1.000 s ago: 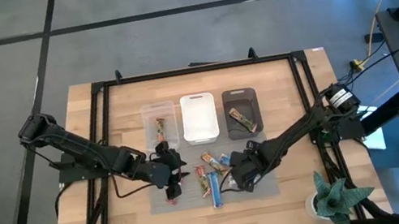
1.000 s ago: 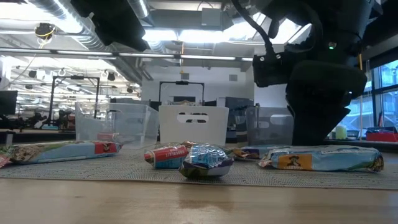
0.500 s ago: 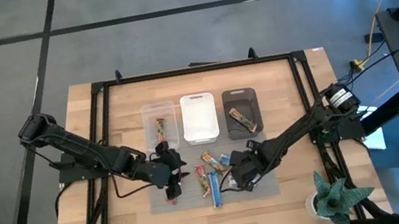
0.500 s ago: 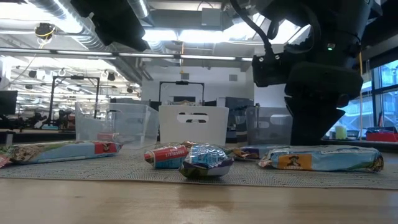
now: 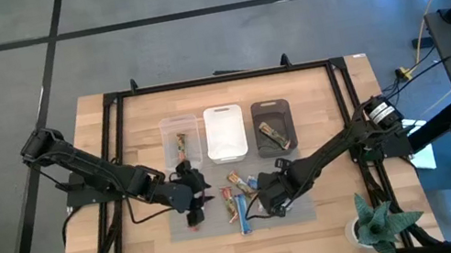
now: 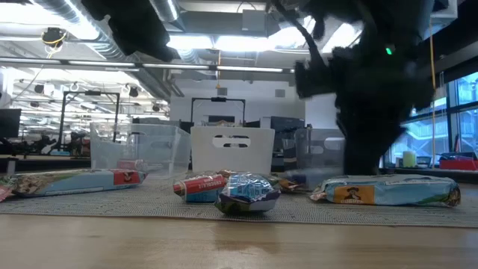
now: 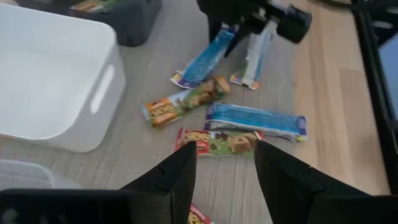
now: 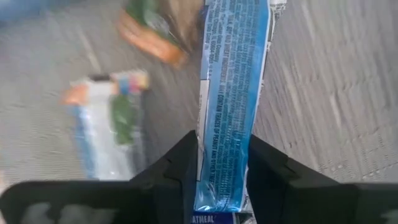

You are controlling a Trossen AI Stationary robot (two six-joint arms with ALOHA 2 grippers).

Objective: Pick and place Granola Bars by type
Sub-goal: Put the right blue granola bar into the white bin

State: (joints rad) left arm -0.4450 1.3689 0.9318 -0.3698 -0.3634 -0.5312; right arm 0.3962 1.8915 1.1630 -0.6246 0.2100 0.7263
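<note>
The left pincer [image 5: 195, 204] hangs over the left edge of the grey mat [image 5: 301, 211] with its fingers apart and nothing between them; in its wrist view the red-green bar [image 7: 219, 142] lies just beyond the fingertips, its long axis crosswise to the gap, with a silver-blue bar [image 7: 256, 120] beside it and a brown-orange bar [image 7: 185, 102] a little farther on. Past the loose bars in the middle, the right pincer [image 5: 268, 199] sits low over the right part of the mat; its fingers are clamped on the blue bar [image 8: 229, 93], whose long axis runs straight out from between them. On the far side of the surface [image 5: 334, 107] stand three bins in a row: a clear one [image 5: 166, 146], a white one [image 5: 224, 134] and a dark one [image 5: 271, 111]; the dark bin is nearest the right arm and the clear bin nearest the left. The coming move, I judge, turns on carrying the blue bar away from the near edge toward that far row; which bin suits it I cannot tell.
</note>
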